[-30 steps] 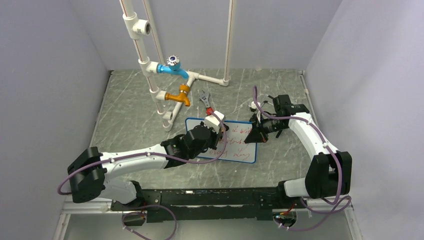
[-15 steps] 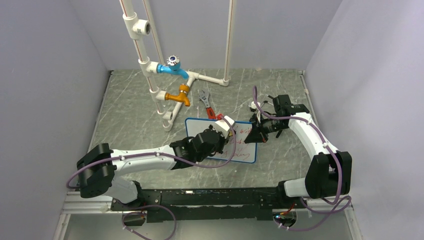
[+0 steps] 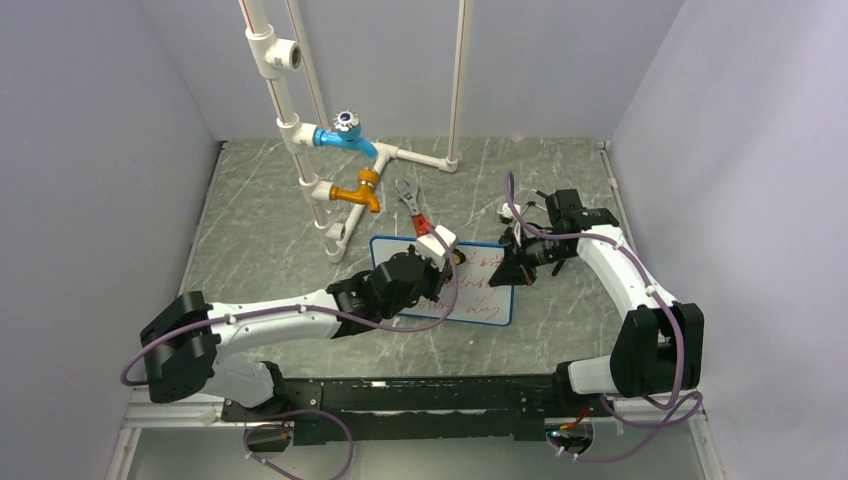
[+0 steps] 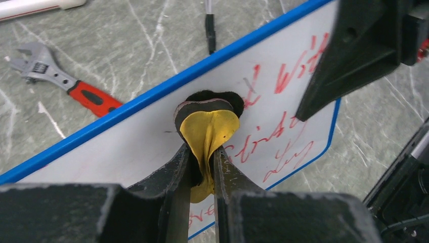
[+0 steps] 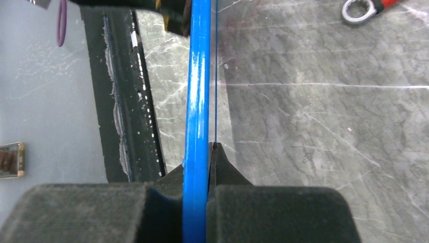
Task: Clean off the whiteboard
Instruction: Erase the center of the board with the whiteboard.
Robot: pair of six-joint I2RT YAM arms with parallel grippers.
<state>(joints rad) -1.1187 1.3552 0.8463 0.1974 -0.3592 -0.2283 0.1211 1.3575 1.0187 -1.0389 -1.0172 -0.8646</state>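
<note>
- whiteboard (image 3: 480, 300), blue frame, white face, is held up above the grey marbled desk (image 3: 260, 240), roughly mid-desk between the two arms.
- red handwriting (image 4: 283, 131) covers the right part of the whiteboard face; the left part is plain white.
- left end effector (image 4: 202, 157) is over the whiteboard, near the far edge and about mid-length. Its jaws are narrow and pinch a yellow eraser pad (image 4: 207, 126).
- the eraser pad is folded between the fingers (image 4: 174, 177). Its black felt side presses on the whiteboard face, right at the boundary between the clean area and the writing.
- in the top view the left end effector (image 3: 445, 262) reaches in from the near-left side of the whiteboard, the arm crossing its near-left corner.
- right end effector (image 5: 201, 152) is at the right short edge of the whiteboard, jaws closed tight on the blue frame.
- the right wrist view shows the whiteboard frame edge-on, running straight out from between the jaws.
- in the top view the right end effector (image 3: 515, 268) is on the far half of that right edge. The edge is lifted off the desk.
- adjustable wrench (image 3: 412, 208), red handle, lies on the desk just beyond the far edge of the whiteboard, not touching it.
- white pipe rig (image 3: 330, 190) with a blue tap and an orange tap stands beyond the far-left corner of the whiteboard.
</note>
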